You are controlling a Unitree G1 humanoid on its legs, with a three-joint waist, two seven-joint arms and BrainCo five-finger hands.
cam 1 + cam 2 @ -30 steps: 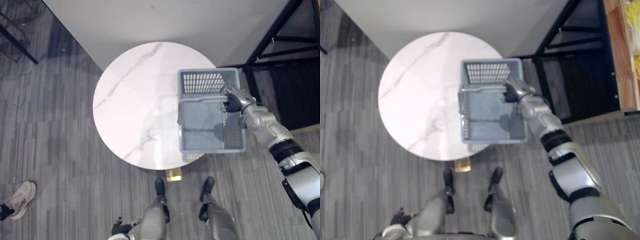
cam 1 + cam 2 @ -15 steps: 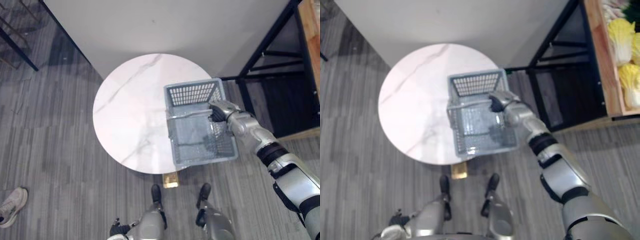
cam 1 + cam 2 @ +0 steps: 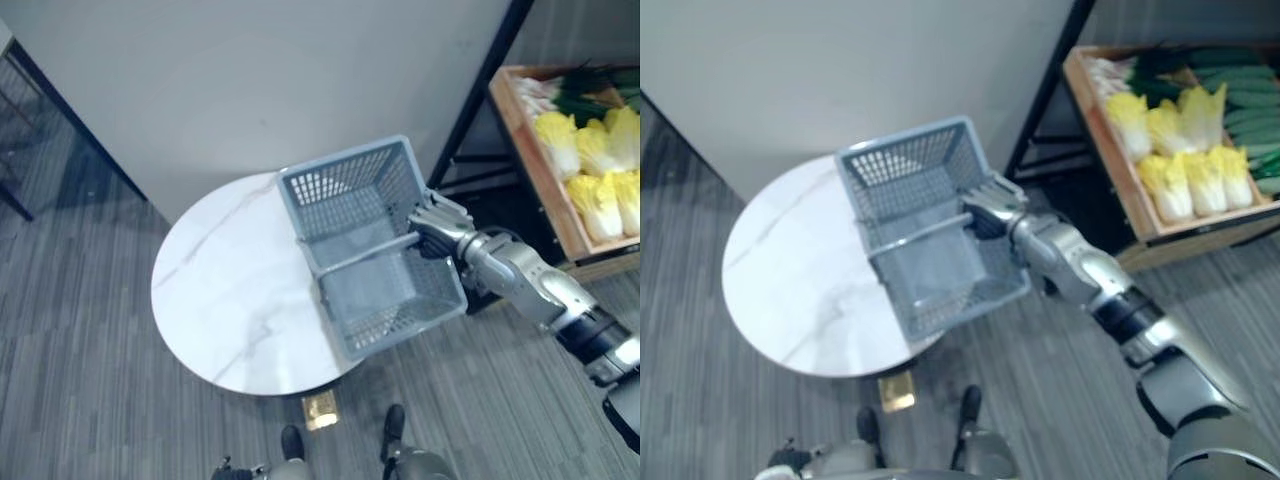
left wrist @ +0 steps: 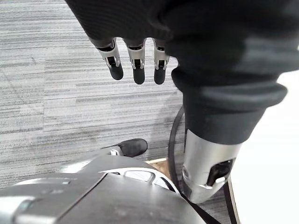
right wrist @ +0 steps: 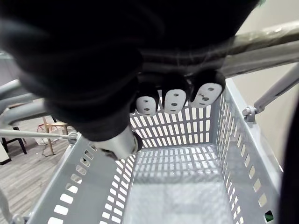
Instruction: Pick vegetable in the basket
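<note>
1. Right robot hand (image 3: 437, 228) has its fingers curled round the handle (image 3: 370, 251) of the grey basket (image 3: 345, 180), which is tilted over the round worktop's (image 3: 220, 300) right edge
2. Cabbages (image 3: 598, 200) lie in a wooden crate (image 3: 520, 140) to the right, apart from the basket
3. Left robot hand (image 4: 136, 65) hangs over the floor, fingers straight

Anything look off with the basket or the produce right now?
Nothing is spilled. The grey basket hangs tilted from the right robot hand, curled round its handle, and is empty; the cabbages sit tidily in their crate.
</note>
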